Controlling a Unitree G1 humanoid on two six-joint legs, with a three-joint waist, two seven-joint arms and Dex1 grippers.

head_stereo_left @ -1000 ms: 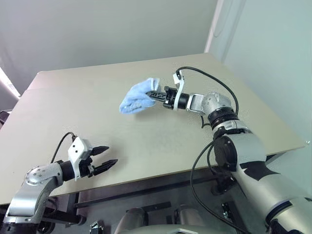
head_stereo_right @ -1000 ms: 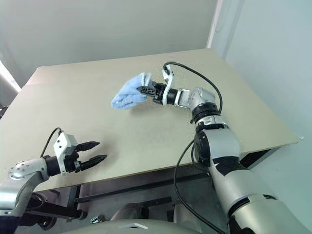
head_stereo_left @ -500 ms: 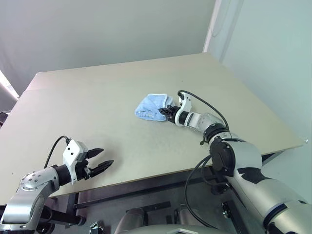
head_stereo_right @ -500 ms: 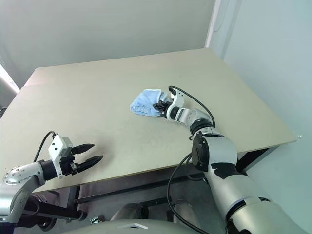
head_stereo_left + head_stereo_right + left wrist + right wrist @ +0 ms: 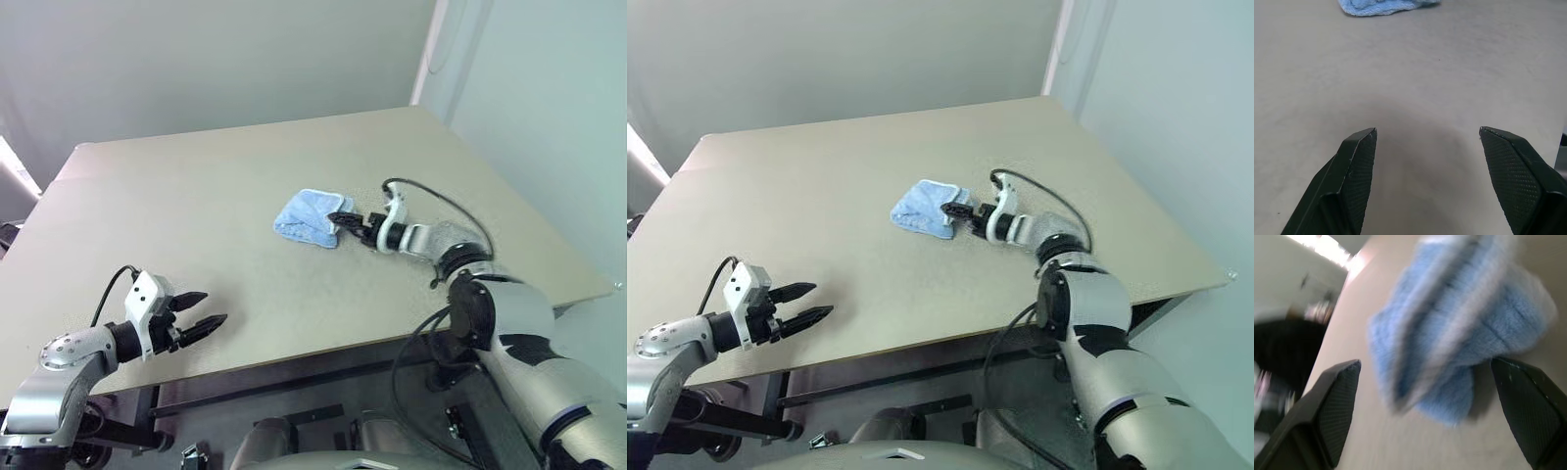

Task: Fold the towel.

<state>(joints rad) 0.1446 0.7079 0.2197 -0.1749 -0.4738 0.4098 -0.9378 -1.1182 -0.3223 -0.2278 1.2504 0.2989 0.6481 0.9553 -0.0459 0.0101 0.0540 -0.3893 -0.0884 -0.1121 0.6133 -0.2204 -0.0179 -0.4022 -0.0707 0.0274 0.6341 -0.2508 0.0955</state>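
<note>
The light-blue towel (image 5: pixel 308 216) lies bunched in a small heap on the beige table (image 5: pixel 176 196), right of centre. My right gripper (image 5: pixel 342 221) sits low on the table just right of the heap, open, its tips at the towel's edge. In the right wrist view the towel (image 5: pixel 1459 318) lies ahead of the two wide-apart fingers (image 5: pixel 1334 404), with nothing clamped. My left gripper (image 5: pixel 212 307) hovers open near the table's front left edge, far from the towel. The left wrist view has the towel (image 5: pixel 1383 6) well beyond the gripper (image 5: pixel 1427 132).
The table's front edge (image 5: pixel 294 357) runs just past my left gripper. A grey wall (image 5: pixel 216 59) rises behind the table. A black cable (image 5: pixel 431 196) loops over my right wrist.
My right gripper brought the towel down from the air onto the table, moved to the right, opened and let it go. The left gripper stayed where it was.
</note>
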